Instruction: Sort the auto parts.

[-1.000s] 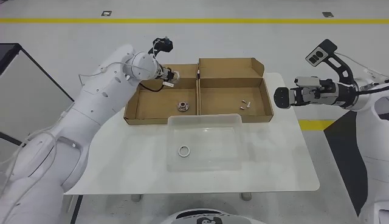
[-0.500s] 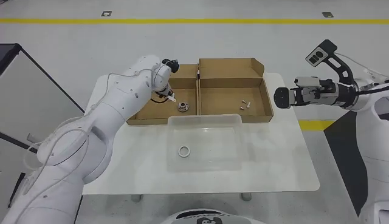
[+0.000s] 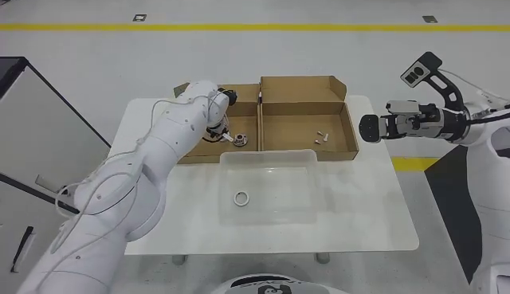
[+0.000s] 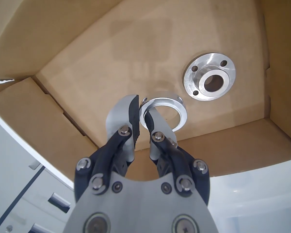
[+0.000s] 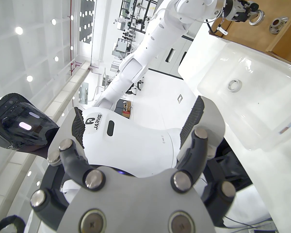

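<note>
Your left gripper (image 4: 140,112) pinched a ring (image 4: 165,100) over the box (image 4: 111,37), with a flange (image 4: 195,79) just beyond its tips. A second ring (image 3: 241,199) waited in the tray (image 3: 279,190) in front of the box, probably the last to sort. Your right gripper (image 5: 137,116) gaped wide, empty.

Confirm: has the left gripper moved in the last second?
Yes. The left gripper, shut on a ring, moved from the left box's far wall toward the flange near its front.

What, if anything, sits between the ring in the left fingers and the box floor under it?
Nothing visible. The left gripper holds the metal ring over bare floor of the left cardboard box; the flange lies beside that spot, apart from the ring.
</note>
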